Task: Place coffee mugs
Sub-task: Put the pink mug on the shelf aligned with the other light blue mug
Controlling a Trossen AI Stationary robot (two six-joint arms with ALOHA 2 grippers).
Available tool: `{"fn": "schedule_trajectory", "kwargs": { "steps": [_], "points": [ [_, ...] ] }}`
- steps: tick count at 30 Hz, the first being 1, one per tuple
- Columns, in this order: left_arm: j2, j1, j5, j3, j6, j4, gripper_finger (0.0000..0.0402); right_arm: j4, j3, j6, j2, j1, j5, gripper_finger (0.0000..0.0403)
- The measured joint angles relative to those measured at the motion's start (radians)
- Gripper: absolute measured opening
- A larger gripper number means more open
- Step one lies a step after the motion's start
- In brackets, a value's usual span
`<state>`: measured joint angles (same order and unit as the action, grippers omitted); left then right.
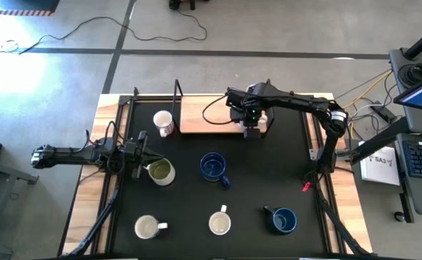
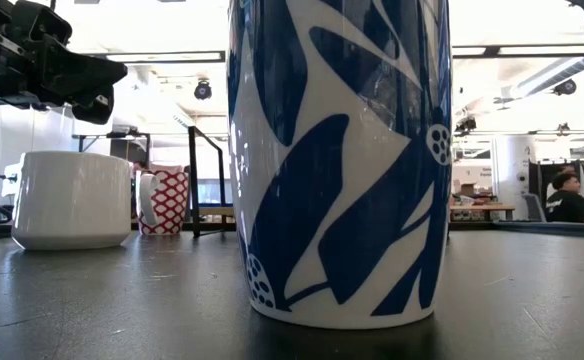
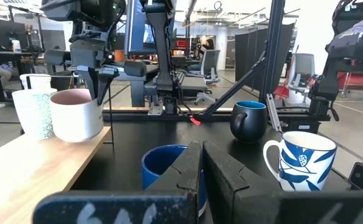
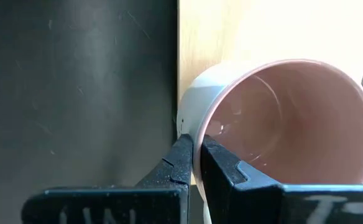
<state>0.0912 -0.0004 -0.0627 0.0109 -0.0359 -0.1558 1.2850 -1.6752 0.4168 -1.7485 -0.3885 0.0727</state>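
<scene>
A mug, white outside and pink inside (image 3: pixel 76 115), is at the near edge of the wooden board (image 1: pixel 204 115), and my right gripper (image 4: pixel 195 162) is shut on its rim from above. Two more pale mugs (image 3: pixel 35 106) stand on the board behind it. On the black mat stand a red-print mug (image 1: pixel 165 123), an olive-green mug (image 1: pixel 160 171), two dark blue mugs (image 1: pixel 214 167) (image 1: pixel 283 219), a white mug (image 1: pixel 147 227) and a white mug with blue leaves (image 2: pixel 337 160). My left gripper (image 3: pixel 201 168) waits shut at the table's left, pointing level. My right gripper pinches the pink mug's rim wall (image 4: pixel 197 134) between its two fingers, one finger (image 4: pixel 222 168) inside the mug and the other outside. The fingers point down from above. The mug stays upright at the board's edge; whether its base rests on the wood I cannot tell.
A black metal frame (image 1: pixel 178 101) stands upright at the board's left end. Cables run along the table's sides. The mat between the mugs (image 1: pixel 254 180) is bare.
</scene>
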Motion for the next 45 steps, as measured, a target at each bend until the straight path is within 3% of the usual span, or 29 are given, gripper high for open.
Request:
{"fn": "schedule_trajectory", "kwargs": {
  "steps": [29, 37, 45],
  "points": [
    [0.0, 0.0, 0.0, 0.0, 0.0, 0.0, 0.0, 0.047, 0.052, -0.024, 0.0, -0.025, -0.042, 0.0014],
    [0.0, 0.0, 0.0, 0.0, 0.0, 0.0, 0.0, 0.053, 0.053, -0.026, 0.0, -0.024, -0.039, 0.0071],
    [0.0, 0.0, 0.0, 0.0, 0.0, 0.0, 0.0, 0.148, -0.005, -0.106, 0.006, -0.024, 0.027, 0.011]
  ]
}}
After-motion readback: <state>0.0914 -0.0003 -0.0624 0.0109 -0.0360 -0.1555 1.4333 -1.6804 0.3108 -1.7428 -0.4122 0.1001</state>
